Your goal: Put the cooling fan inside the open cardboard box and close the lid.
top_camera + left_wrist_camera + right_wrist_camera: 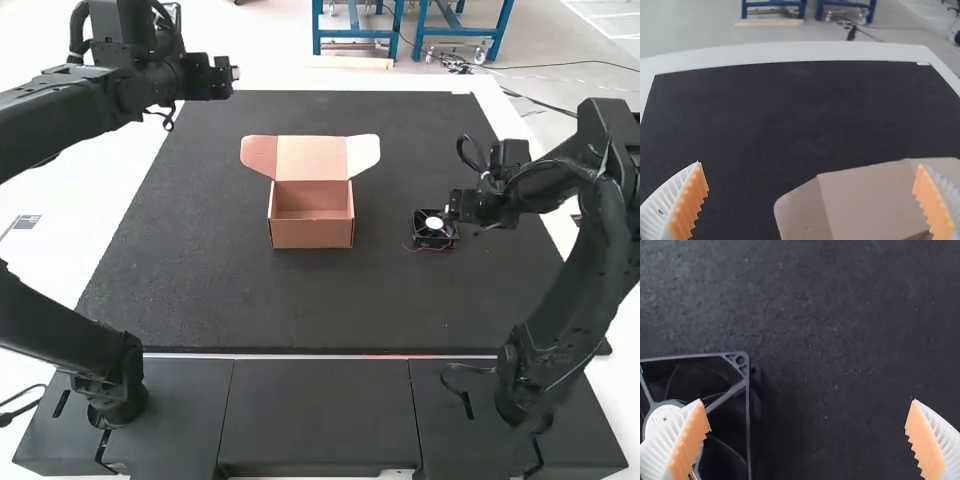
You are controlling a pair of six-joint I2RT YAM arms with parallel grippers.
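A small black cooling fan with a white hub lies flat on the black mat, to the right of the open cardboard box. The box's lid is folded back flat behind it. My right gripper hovers just above the fan's right side, open; in the right wrist view the fan lies under one orange-padded finger, and bare mat shows between the fingers. My left gripper hangs open, high over the mat's far left; its wrist view shows the box's lid flap below.
The black mat covers most of the white table. A black base plate runs along the near edge. Free mat lies all around the box and fan.
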